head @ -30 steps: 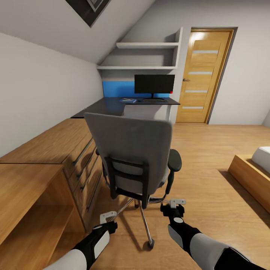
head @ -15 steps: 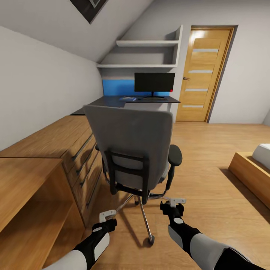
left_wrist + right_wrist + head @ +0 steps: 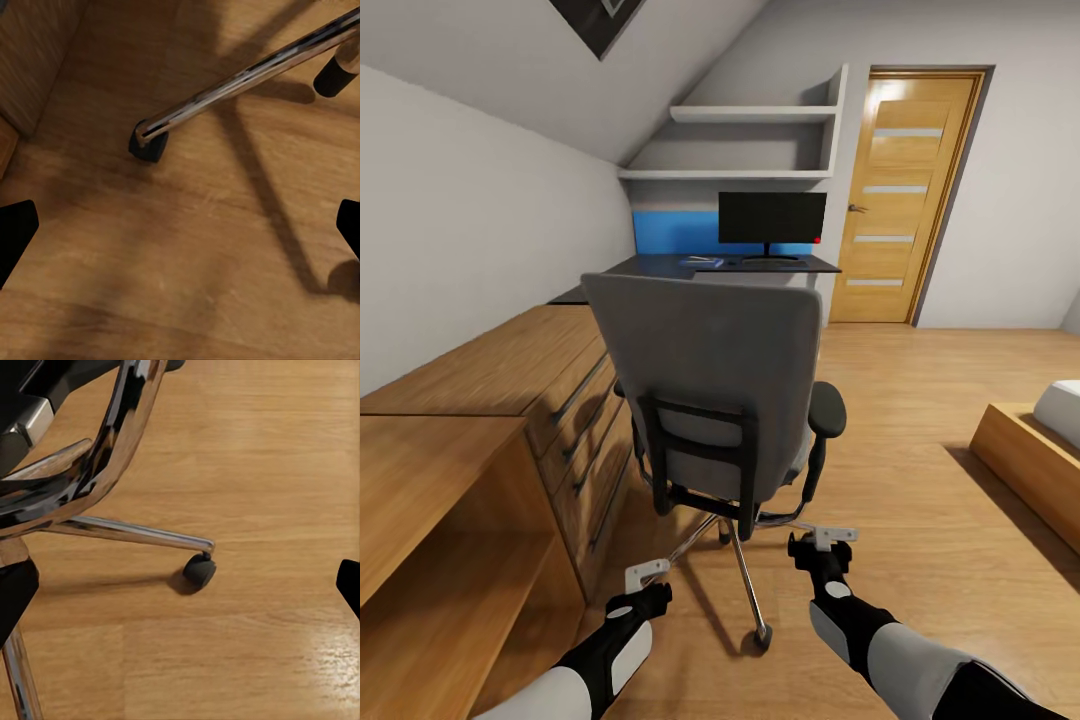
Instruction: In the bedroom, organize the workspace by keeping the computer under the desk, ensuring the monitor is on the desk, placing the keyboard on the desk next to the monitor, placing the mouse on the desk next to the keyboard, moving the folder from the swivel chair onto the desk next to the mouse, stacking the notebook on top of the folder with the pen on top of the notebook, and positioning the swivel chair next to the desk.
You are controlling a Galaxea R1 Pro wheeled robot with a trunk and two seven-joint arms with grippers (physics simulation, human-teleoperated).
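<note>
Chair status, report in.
Both tools open, low behind chair, holding nothing. Chair stands between robot and desk, beside dresser. Monitor on desk.

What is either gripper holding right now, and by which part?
Nothing. The left gripper and right gripper are both open and empty, low behind the swivel chair.

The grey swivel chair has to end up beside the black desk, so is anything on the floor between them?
Nothing visible: bare wooden floor lies between the grey swivel chair and the glossy black desk.
</note>
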